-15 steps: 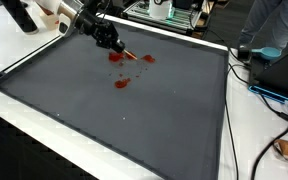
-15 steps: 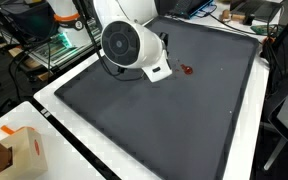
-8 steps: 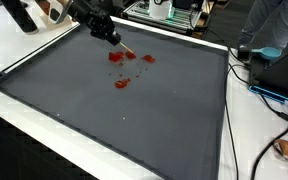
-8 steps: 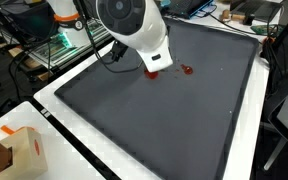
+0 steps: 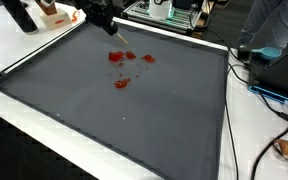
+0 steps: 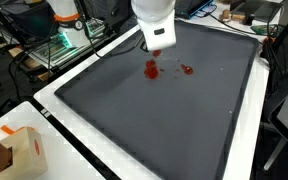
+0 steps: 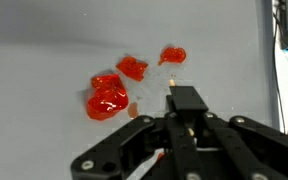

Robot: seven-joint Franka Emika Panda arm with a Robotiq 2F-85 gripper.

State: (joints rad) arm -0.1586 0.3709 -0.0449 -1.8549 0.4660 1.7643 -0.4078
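A wide white bench point(image 5: 29, 45) carried a big dark grey mat point(image 5: 144, 125) that covered most of its top. The robot arm point(image 6: 152, 12) reached over the far part of the mat. A brown cardboard box point(image 6: 19, 150) stood at the near right, well apart from the arm.

The gripper point(image 5: 112, 28) hung above the mat near its far left corner and did not touch it. Its two fingers were squeezed together on a thin stick point(image 5: 121, 38) — the stick poked out and pointed down toward the mat.

Some red blobs point(image 5: 117, 57) lay on the mat, just nearer than the gripper. In the wrist view the biggest blob point(image 7: 107, 97) was on the left, a middle blob point(image 7: 132, 68) sat just beside it, and a small blob point(image 7: 172, 56) lay to the right, a little apart. One more blob point(image 5: 121, 83) lay nearer on the mat — on its own.
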